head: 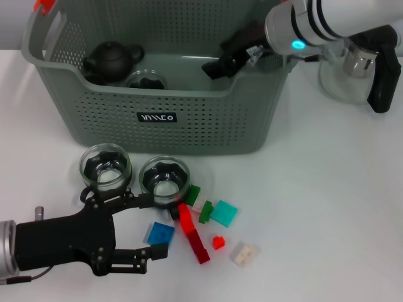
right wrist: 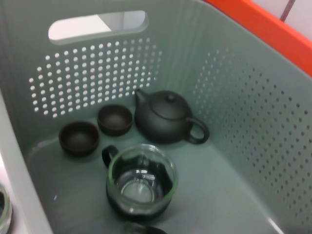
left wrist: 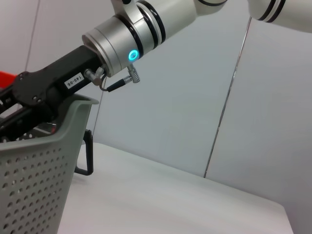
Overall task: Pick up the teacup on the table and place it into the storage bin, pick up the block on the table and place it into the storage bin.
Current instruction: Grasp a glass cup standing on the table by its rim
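— Where are my left jaws (head: 154,226) against the cups?
— Wide apart over the bench (head: 327,207), holding nothing. One finger tip lies just under the nearer glass teacup (head: 164,176); the blue block (head: 160,233) sits between the two fingers.
— And the right jaws (head: 214,67)?
— Over the storage bin (head: 157,113), above its floor. They're open, but I can't tell their exact spread from here. Inside I see a dark teapot (right wrist: 168,117) and a glass cup (right wrist: 140,178).

Grey-green perforated storage bin (head: 189,119), black teapot (head: 112,60).
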Controlling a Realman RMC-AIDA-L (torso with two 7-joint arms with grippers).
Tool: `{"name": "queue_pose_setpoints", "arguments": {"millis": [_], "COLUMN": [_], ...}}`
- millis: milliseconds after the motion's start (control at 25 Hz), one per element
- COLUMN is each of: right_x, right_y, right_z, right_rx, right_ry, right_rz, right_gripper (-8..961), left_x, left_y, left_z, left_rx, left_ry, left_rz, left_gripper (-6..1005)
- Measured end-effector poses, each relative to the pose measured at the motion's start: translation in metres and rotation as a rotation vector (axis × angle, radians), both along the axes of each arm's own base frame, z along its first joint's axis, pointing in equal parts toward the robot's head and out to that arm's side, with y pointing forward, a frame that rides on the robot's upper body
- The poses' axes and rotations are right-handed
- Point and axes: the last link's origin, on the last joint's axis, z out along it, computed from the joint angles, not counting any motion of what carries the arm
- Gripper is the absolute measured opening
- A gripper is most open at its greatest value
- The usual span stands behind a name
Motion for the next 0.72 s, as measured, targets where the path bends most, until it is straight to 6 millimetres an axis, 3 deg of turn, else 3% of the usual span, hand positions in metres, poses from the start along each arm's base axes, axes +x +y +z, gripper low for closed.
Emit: {"name": "queue_pose_setpoints", "arguments": {"millis": [320, 720], "right_x": [-0.022, -0.037], "right_y": [-0.006, -0.046], "right_z": [0.033, 0.087], "right_rx": [0.089, 0.178], "right_ry": [0.095, 0.257], "right_rz": [0.074, 0.18], "right_gripper": [808, 832], "left_x": [0.0, 0.0], "left_y": [0.001, 0.001], "left_z": [0.001, 0.002], "left_rx": [0.004, 0.003], "left_ry": [0.001, 0.002], "left_rz": [0.002, 0.002], "left_gripper": [947, 947]}}
